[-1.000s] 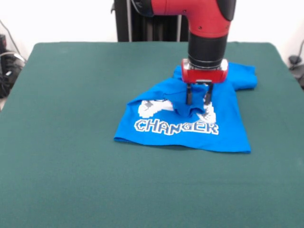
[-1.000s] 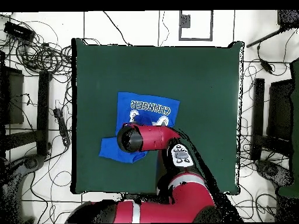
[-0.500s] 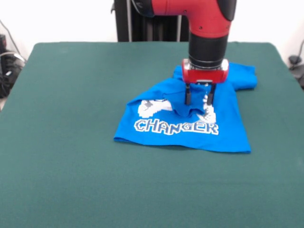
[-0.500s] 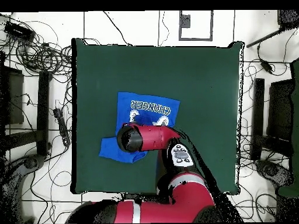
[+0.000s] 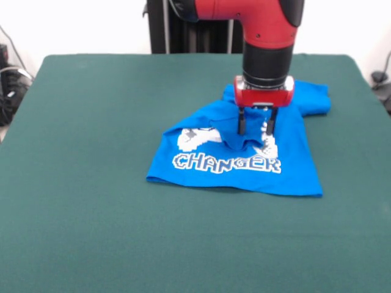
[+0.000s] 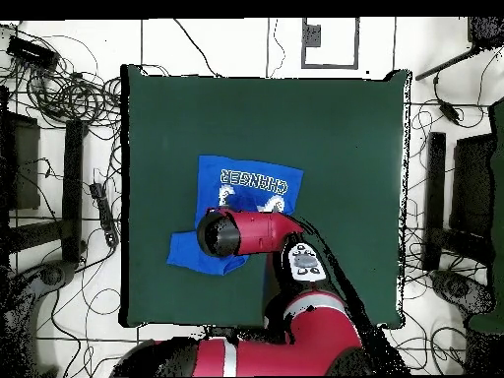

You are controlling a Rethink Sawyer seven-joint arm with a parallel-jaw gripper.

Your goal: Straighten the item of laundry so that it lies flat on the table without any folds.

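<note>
Pincer [image 5: 255,128] fingers stand apart, pointing straight down over the middle of the blue T-shirt [image 5: 244,160], one black finger [image 5: 242,122] on each side of a small raised bunch of cloth [image 5: 239,142]; the tips sit just at the fabric, and whether they touch it cannot be told. That bunch rises just above the white "CHANGER" lettering [image 5: 226,163], with parts of a white printed figure showing on either side of it. The T-shirt lies on the dark green counter [image 5: 91,201], nearer the robot's side than the middle, and it is not flat: the lower part with the lettering is spread fairly smooth, while the upper part is folded over itself behind the pincer, with a sleeve [image 5: 313,97] bunched off to one side. In the overhead view the red arm [image 6: 258,232] covers the folded part of the shirt [image 6: 246,179], so only the lettered hem end and a blue corner beside the arm show. The counter is far wider than the shirt, with open green cloth around it. Beyond the counter's edges, tangled black cables [image 6: 69,89] lie on a pale floor.
</note>
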